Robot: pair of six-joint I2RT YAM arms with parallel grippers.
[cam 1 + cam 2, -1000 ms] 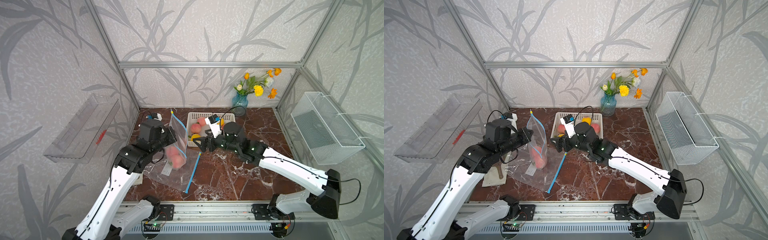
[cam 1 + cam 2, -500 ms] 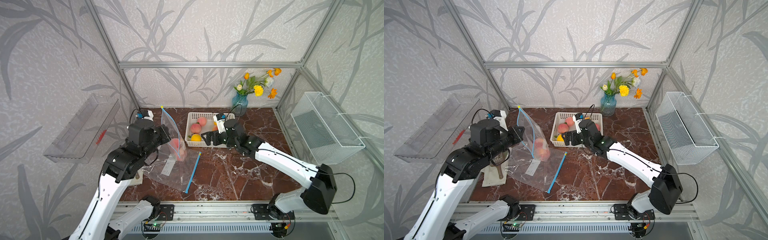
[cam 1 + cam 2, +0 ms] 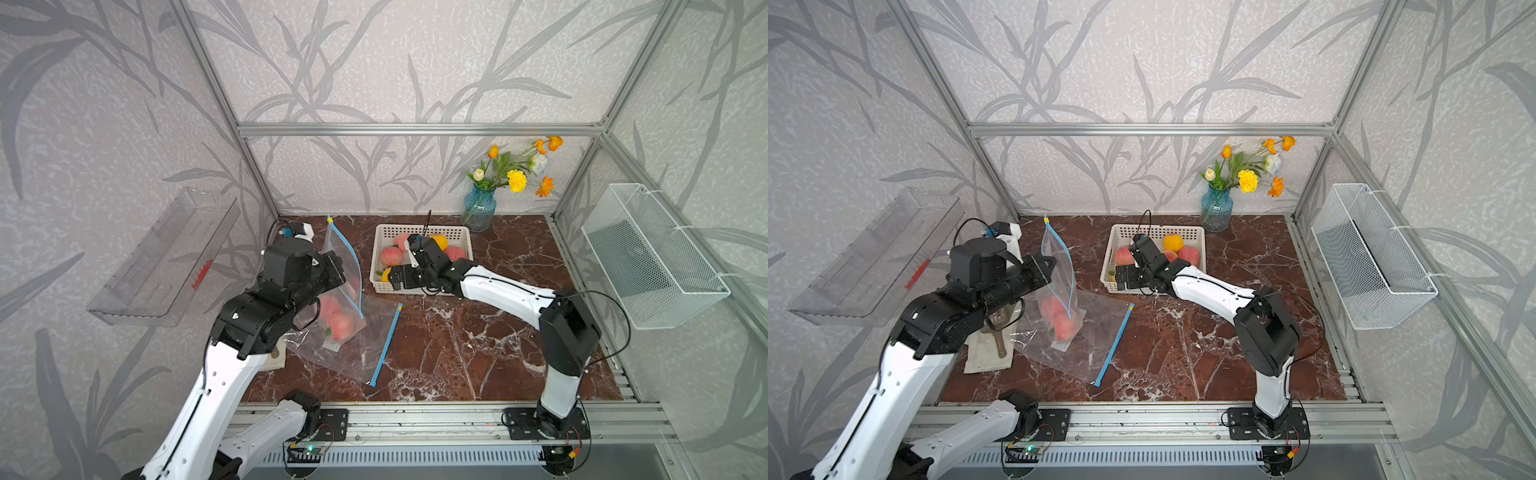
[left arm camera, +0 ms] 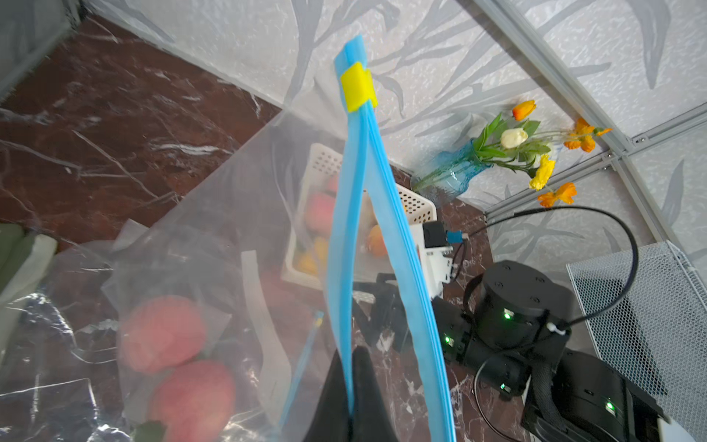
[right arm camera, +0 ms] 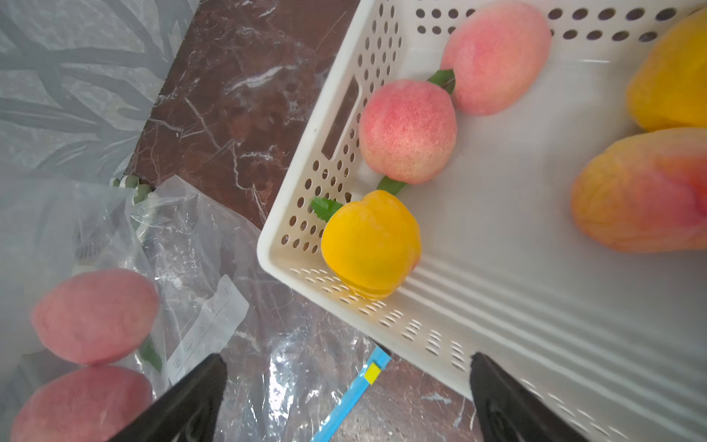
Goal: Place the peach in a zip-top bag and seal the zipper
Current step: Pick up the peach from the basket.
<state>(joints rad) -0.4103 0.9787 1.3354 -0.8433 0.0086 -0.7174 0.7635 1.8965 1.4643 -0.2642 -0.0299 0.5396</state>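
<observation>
**Left gripper** (image 4: 351, 377): closed, pinching one blue lip of the zip-top bag (image 3: 347, 266) and holding it upright at the left of the table (image 3: 478, 353). The bag's lower end rests on a second bag (image 3: 376, 332), which lies flat on the marble with its own blue strip along its right edge.

**Zipper** (image 4: 346, 237): not sealed. In the left wrist view the two blue strips part from the yellow slider (image 4: 357, 88), which sits at the upper end of the bag. The mouth gapes below it.

**Peaches** (image 3: 1061, 320): two pink ones lie at the bottom of the held bag, one against the other. They show through the plastic in both top views and both wrist views.

**Right gripper** (image 5: 346, 359): jaws wide apart, holding nothing. It hangs over the near left corner of the white basket (image 3: 419, 227), to the right of the held bag and apart from it.

**Basket**: stands at the far middle of the table. In the right wrist view it holds a pink peach (image 5: 407, 132) touching another pink one, with a yellow fruit (image 5: 371, 245) just beside it in the near left corner. More orange-yellow fruit lies further along.

**Surroundings**: a blue glass vase (image 3: 478, 210) of flowers stands at the far edge, just right of the basket. A cloth (image 3: 986, 357) with a tool on it lies at the near left, beside the flat bag.
</observation>
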